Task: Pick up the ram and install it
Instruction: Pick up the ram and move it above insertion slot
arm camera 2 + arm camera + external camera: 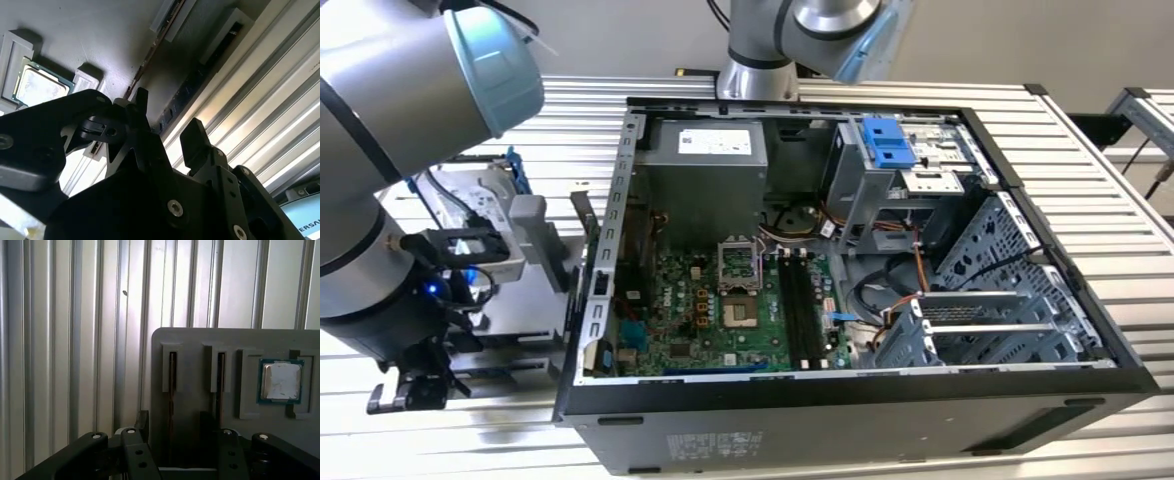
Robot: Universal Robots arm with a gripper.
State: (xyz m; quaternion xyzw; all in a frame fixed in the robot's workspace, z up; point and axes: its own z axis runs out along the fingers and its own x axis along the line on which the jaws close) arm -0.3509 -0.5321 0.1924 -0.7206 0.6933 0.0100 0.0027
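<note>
The ram [172, 385] is straddled in its grey holder [195, 342] by the gripper [175, 421], jaws held wide; nothing is yet gripped, lifted or installed

An open computer case [854, 425] lies on its side mid-table on the slatted metal table [1101, 160]. Inside are a green motherboard [678, 300], a grey power supply [707, 170] and a blue drive bracket [887, 142]. A grey holder block [200, 342] rests on the slats, with a processor [281, 381] seated in one recess.

Open computer case [854, 425] on slatted table [1087, 170]
</note>
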